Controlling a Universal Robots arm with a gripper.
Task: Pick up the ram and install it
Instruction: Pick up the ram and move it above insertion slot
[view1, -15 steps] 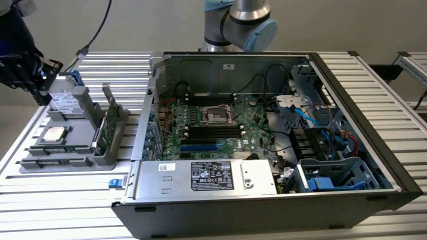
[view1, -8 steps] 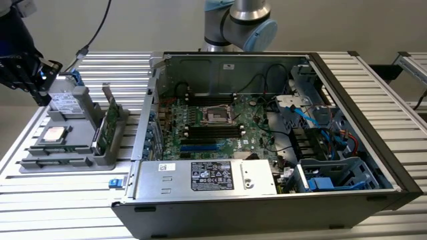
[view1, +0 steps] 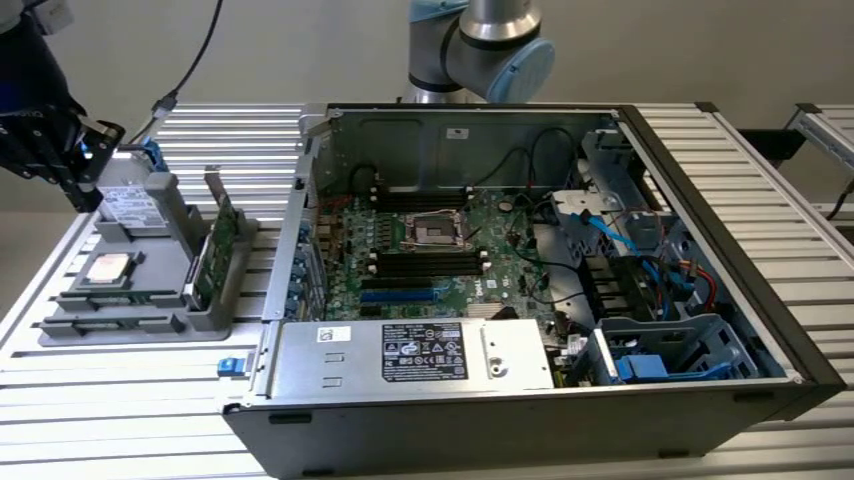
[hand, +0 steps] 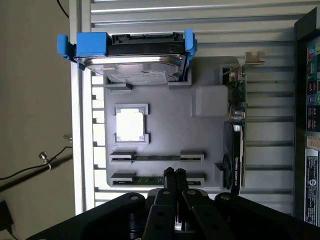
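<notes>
Ram (hand: 149, 179): seen edge-on as a thin green strip, seated upright in a slot of the grey fixture tray (hand: 170, 107). That slot is the outermost of two parallel rows. A second thin strip is seen in the row beside it. The ram is not lifted, and nothing is clamped on it.

End effector (hand: 175, 173): fingers are pressed together with nothing held between them. In the wrist view the tips are lined up over the ram's slot, near its middle. In the exterior view the end effector is held at the far end of the tray, at the exterior view's left of the hard drive, and raised apart from the tray.

Tray contents:
- A square silver processor chip (hand: 131, 124) is laid flat in its pocket, between the ram rows and the hard drive.
- The hard drive (hand: 137, 67) is carried in a blue caddy at the end opposite the ram.
- A green expansion card (hand: 238, 125) with a metal bracket is stood on edge along the tray side nearest the PC case.

The PC case (view1: 707, 250) is laid open on the slatted surface (view1: 120, 400), just beside the tray. Its motherboard (view1: 427, 250) is exposed, and the power supply (view1: 414, 352) is mounted at the near edge.
</notes>
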